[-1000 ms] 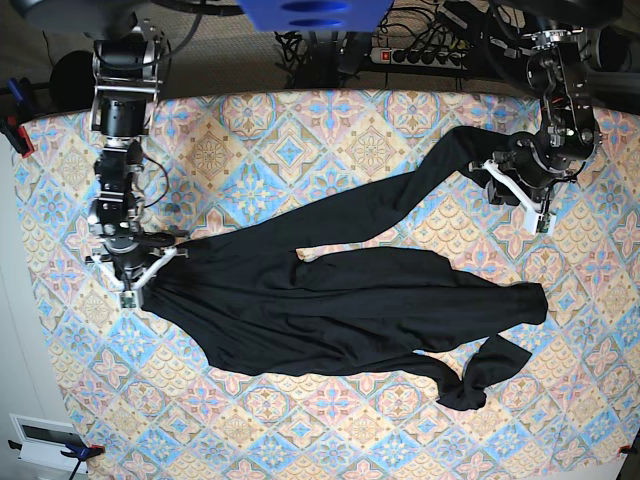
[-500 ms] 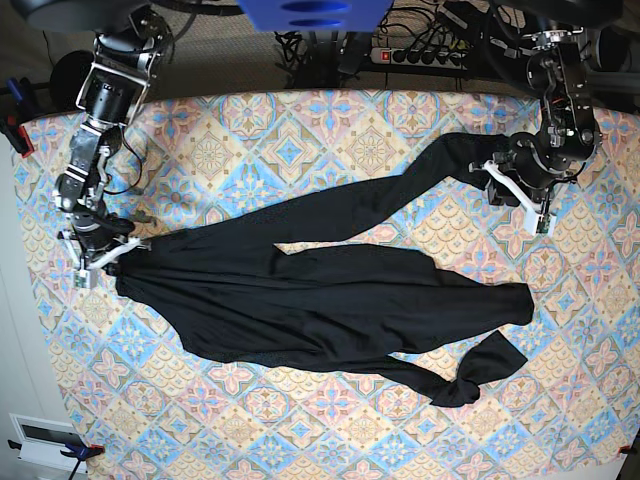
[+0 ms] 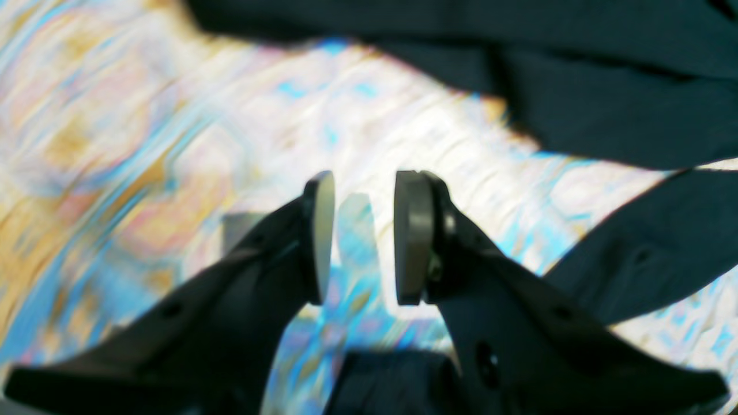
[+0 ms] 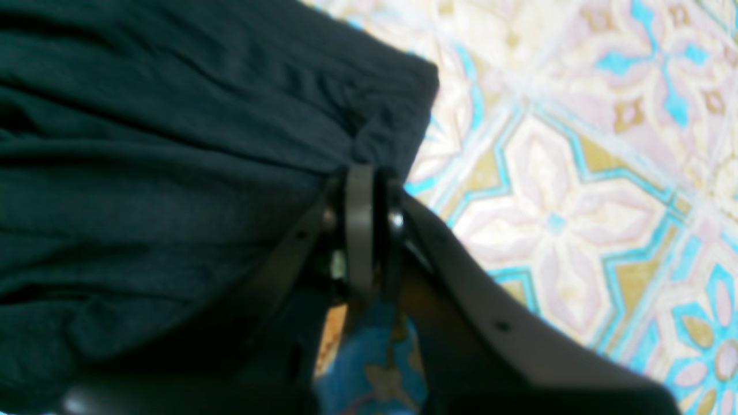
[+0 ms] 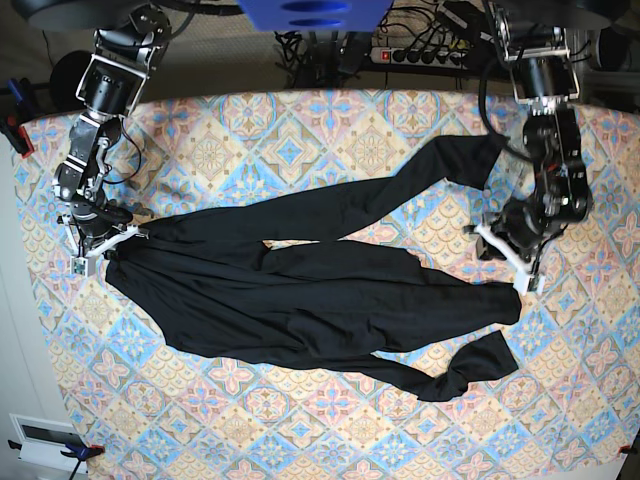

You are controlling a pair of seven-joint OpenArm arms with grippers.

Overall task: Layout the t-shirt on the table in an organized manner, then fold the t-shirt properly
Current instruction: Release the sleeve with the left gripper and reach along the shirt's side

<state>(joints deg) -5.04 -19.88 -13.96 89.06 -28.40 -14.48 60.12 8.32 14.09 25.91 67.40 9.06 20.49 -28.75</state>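
Base view showed the t-shirt (image 5: 300,300) stretched in a long, rumpled band across the middle of the worktop (image 5: 300,130), one narrow strip of it running up toward the far edge on that view's right and a twisted end lying near the front. My right claw (image 5: 97,250) sat at the garment's end on the view's left, and my left claw (image 5: 503,255) hung just beside the other end. Left wrist view, blurred, showed my left claw (image 3: 357,236) with its pads apart and nothing between them, only patterned cloth below, and black fabric (image 3: 576,104) lying beyond and to one side. Right wrist view showed my right claw (image 4: 369,230) pressed together on a bunched edge of the t-shirt (image 4: 173,173), the worktop (image 4: 576,202) bare beside it.
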